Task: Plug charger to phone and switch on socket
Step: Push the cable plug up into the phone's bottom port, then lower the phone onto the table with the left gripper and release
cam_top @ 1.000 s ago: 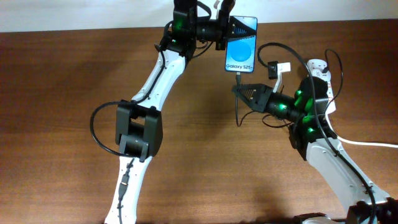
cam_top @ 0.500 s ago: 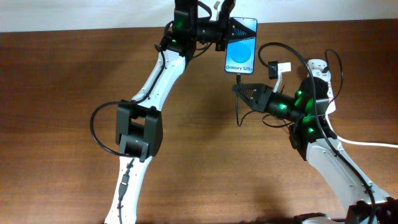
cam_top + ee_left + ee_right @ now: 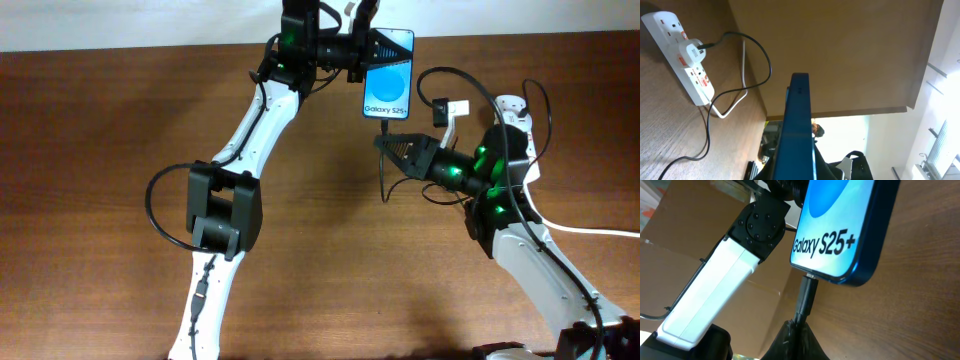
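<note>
Your left gripper (image 3: 362, 50) clamped on phone (image 3: 388, 78), bracing it; right gripper (image 3: 391, 146) pinched on charger plug (image 3: 806, 295), tip at phone's port.

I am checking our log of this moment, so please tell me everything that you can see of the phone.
The phone is a slim, flat rectangle with dark blue edges and a bright blue screen showing a lighter oval and dark "Galaxy S25+" text. It looks like glass and metal. The left hand holds it by its upper part, screen up, near the far edge of the table. The charger plug, gripped by the right hand, meets its bottom edge at the port.
</note>
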`<state>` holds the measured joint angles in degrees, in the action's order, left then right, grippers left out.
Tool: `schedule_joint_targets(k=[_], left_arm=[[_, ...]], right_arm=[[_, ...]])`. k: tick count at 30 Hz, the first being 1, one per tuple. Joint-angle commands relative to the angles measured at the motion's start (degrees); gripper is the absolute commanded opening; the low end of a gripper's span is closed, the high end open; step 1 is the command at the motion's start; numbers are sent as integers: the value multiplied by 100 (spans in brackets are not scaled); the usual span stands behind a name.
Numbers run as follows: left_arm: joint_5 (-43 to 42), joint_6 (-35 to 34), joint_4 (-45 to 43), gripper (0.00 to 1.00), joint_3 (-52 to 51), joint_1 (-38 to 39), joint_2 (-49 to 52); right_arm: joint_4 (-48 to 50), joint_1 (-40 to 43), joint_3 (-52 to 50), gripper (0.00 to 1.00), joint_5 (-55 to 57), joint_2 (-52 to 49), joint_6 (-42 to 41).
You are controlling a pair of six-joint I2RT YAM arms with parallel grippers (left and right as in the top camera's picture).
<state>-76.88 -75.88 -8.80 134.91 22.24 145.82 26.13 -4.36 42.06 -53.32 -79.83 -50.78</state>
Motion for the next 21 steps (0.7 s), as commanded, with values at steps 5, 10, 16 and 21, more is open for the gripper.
schedule_joint_targets(k=[5, 10, 16, 21], left_arm=[[-675, 219, -9, 0, 90, 238, -85], [-734, 221, -11, 0, 90, 254, -85], [-627, 223, -13, 0, 90, -15, -85], [-629, 444, -11, 0, 90, -142, -85]], right_arm=[[118, 299, 63, 4, 455, -4, 98], [116, 299, 63, 4, 446, -4, 98], [-420, 299, 63, 5, 326, -4, 256], [-122, 299, 66, 24, 98, -2, 232]])
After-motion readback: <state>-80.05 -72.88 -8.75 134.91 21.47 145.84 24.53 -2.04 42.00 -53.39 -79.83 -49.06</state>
